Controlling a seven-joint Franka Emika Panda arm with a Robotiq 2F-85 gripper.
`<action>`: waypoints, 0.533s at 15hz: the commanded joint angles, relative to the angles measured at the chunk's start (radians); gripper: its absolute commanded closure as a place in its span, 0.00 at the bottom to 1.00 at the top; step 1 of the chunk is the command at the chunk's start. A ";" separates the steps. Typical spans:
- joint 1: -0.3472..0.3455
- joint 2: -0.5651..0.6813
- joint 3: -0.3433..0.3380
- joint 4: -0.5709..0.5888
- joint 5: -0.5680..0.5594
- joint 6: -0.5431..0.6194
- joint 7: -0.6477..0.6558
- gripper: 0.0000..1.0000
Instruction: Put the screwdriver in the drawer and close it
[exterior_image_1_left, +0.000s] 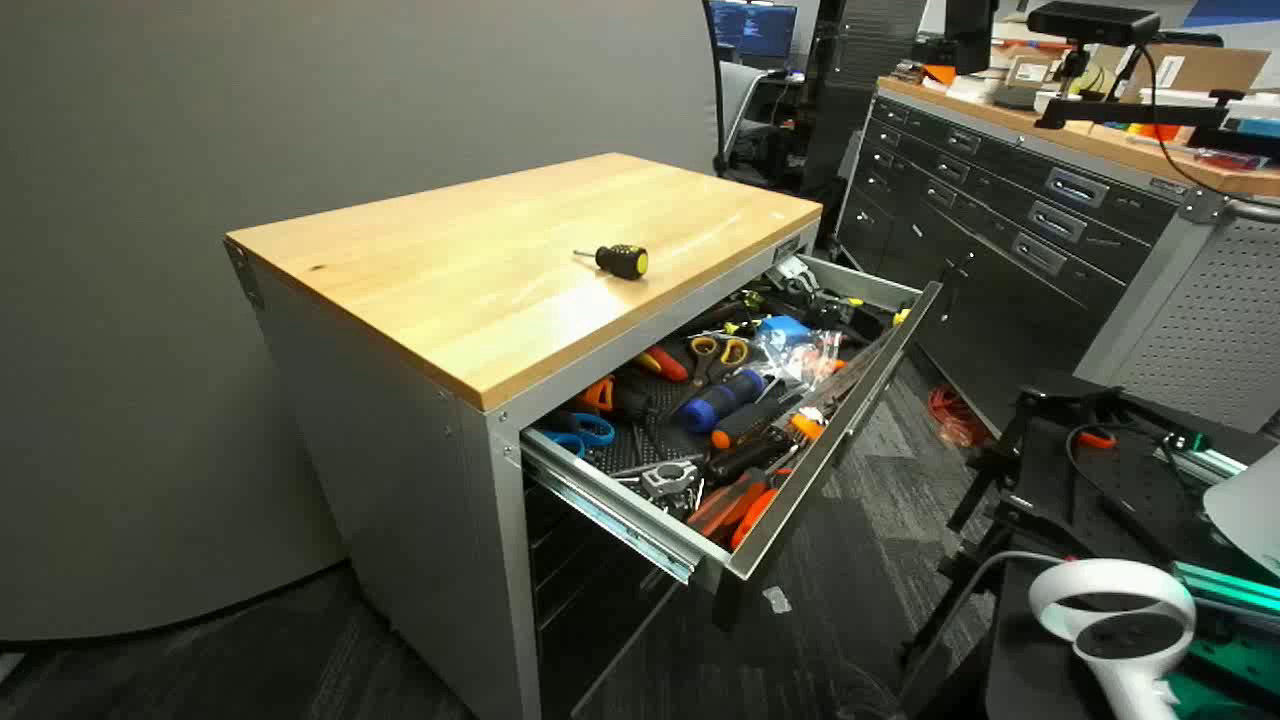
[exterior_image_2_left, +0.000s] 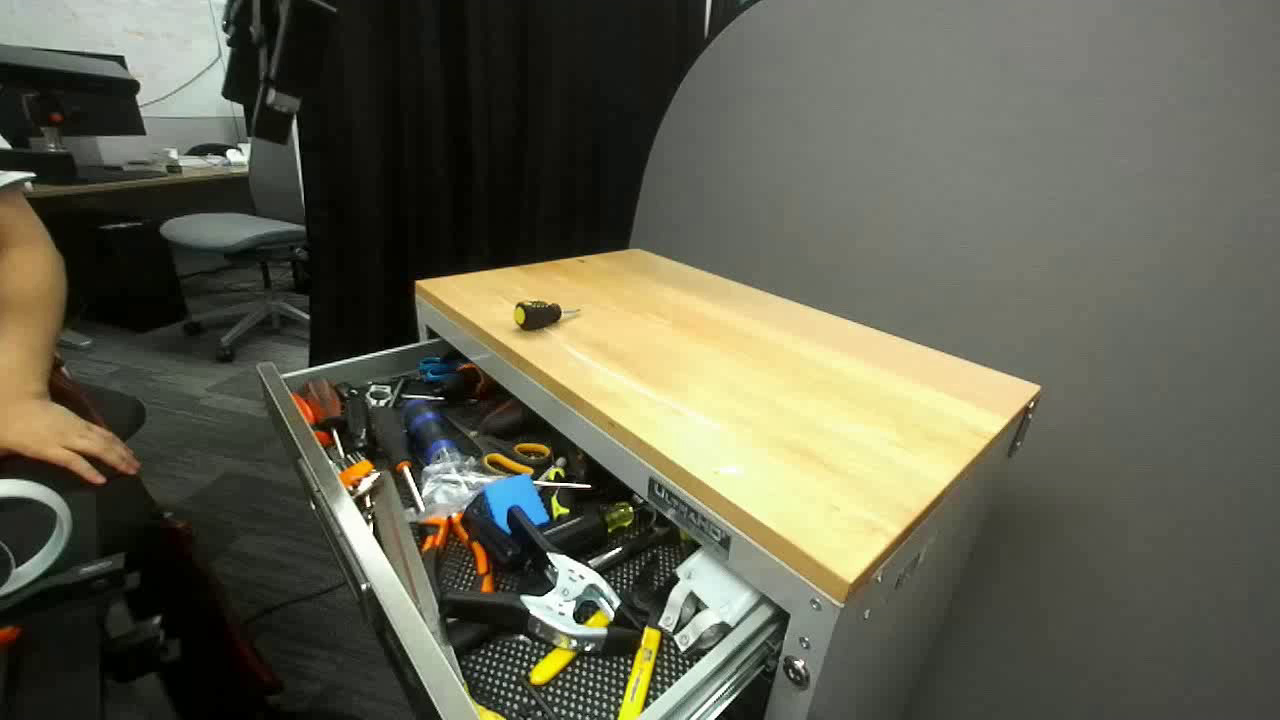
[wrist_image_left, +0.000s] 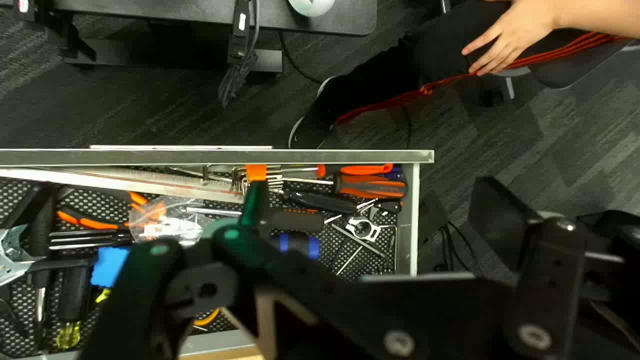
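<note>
Lying on the pale wooden top (exterior_image_1_left: 480, 270), the stubby black-and-yellow screwdriver (exterior_image_1_left: 615, 260) looked light and rigid, best pinched across its thick handle (exterior_image_2_left: 539, 316); the black two-fingered gripper (wrist_image_left: 374, 207) gaped wide.

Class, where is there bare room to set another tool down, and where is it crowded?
The wooden top has a broad bare stretch between the screwdriver and the back edge. The drawer is crowded with tools; small patches of mat show, one between the yellow handles and the drawer's front.
</note>
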 joint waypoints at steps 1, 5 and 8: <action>-0.015 0.001 0.013 0.004 0.003 -0.002 -0.003 0.00; -0.015 -0.003 0.013 0.010 0.003 -0.002 -0.003 0.00; -0.010 0.104 0.040 0.048 -0.002 0.104 0.044 0.00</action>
